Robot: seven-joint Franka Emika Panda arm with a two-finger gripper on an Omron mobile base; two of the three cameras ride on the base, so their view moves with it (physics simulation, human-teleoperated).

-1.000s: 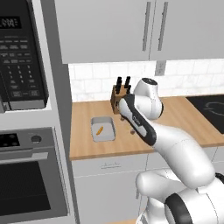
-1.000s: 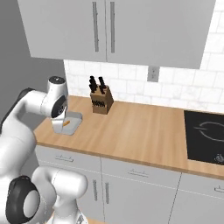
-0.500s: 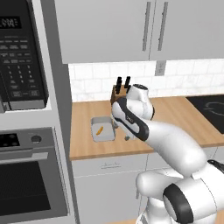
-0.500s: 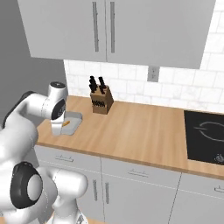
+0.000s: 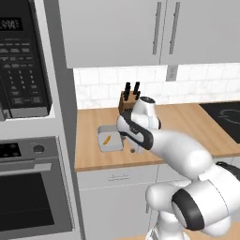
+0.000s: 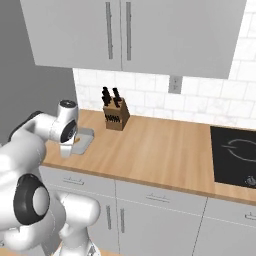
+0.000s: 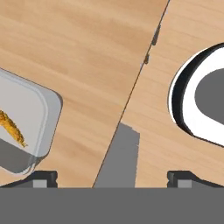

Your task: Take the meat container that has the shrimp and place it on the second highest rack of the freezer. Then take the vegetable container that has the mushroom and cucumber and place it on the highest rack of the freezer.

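Observation:
The meat container (image 5: 110, 139) is a shallow clear-grey tray on the wooden counter, and a single orange shrimp (image 5: 106, 139) lies in it. From the right base view the same container (image 6: 83, 139) is partly hidden behind my forearm. In the hand view the container (image 7: 24, 124) sits at the left with the shrimp (image 7: 11, 126) inside. My gripper (image 5: 133, 149) (image 6: 66, 152) (image 7: 112, 178) points down over the counter's front edge, just right of the container, open and holding nothing. The vegetable container and the freezer are out of view.
A knife block (image 5: 128, 98) (image 6: 114, 114) stands behind the container at the tiled wall. A black cooktop (image 5: 226, 115) (image 6: 234, 155) lies far right on the counter (image 5: 187, 125). A microwave (image 5: 18, 70) and oven (image 5: 33, 187) fill the tall unit left of the counter. Cabinets hang overhead.
The hand has come down and swung left toward the meat container, ending low at the counter's front edge. The container has not moved.

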